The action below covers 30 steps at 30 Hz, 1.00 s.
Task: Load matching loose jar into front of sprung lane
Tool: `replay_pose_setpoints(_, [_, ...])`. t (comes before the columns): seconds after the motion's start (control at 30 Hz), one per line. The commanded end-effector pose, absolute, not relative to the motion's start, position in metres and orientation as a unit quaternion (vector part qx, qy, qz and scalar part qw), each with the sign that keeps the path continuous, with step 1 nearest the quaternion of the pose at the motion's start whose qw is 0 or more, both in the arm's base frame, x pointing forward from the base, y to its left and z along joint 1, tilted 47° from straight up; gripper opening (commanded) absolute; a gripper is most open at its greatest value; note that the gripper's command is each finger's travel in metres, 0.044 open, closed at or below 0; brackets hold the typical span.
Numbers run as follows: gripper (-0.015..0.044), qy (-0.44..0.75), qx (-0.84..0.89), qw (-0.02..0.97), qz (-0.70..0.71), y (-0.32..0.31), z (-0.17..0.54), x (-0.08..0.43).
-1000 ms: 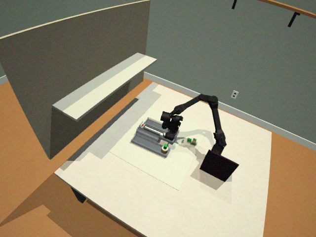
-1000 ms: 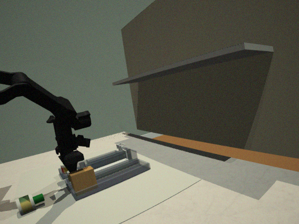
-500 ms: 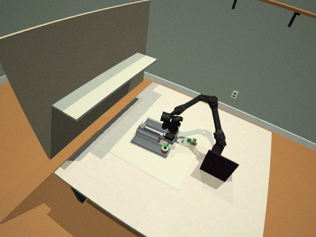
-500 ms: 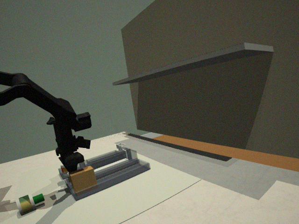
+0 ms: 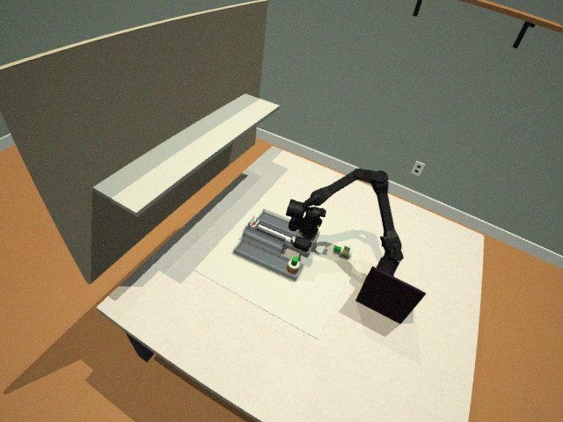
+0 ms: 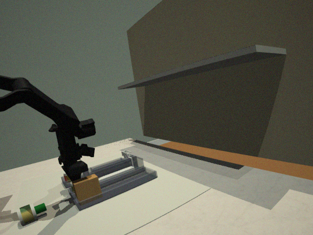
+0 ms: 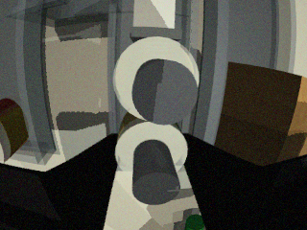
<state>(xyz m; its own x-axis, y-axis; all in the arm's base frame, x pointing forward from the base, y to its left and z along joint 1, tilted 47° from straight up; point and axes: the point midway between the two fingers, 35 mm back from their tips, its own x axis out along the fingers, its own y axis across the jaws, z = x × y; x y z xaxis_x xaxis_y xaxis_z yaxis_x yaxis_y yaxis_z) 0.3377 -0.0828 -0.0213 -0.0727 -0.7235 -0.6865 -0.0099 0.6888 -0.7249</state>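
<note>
My gripper (image 5: 305, 241) (image 6: 73, 178) (image 7: 150, 140) is shut on a jar with a white shoulder and grey cap (image 7: 154, 184), at the front of the middle, sprung lane. A second grey-capped jar (image 7: 165, 91) stands behind it, against the dark pusher plate (image 7: 144, 35). The two jars touch or nearly touch in the wrist view. The rear jar's top looks larger and overlaps the held jar's back; I cannot tell whether either jar is tilted or raised. The fingers hide the low front stop and the held jar's base.
A green-capped jar (image 5: 346, 251) (image 6: 27, 214) (image 7: 195, 222) lies in front of the rack. Another green-capped jar (image 5: 293, 265) stands in one side lane; its side shows in the wrist view (image 7: 13, 125). An orange-brown box (image 6: 87, 188) (image 7: 259, 105) occupies the other. A shelf (image 5: 195, 154) (image 6: 202, 66) overhangs behind.
</note>
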Motion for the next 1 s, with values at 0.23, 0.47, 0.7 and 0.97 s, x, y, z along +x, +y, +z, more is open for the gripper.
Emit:
replay_pose_setpoints(0.23, [0.0,0.669,-0.274,0.627,-0.289,-0.0839,-0.0202,0.3385])
replay_pose_setpoints(0.47, [0.0,0.669,-0.274,0.627,-0.289,-0.0838,-0.0202,0.3373])
replay_pose_setpoints(0.7, [0.0,0.669,-0.274,0.627,-0.289,-0.0838,-0.0201,0.3361])
replay_pose_setpoints(0.97, [0.0,0.669,-0.274,0.627,-0.289,-0.0837,-0.0201,0.3348])
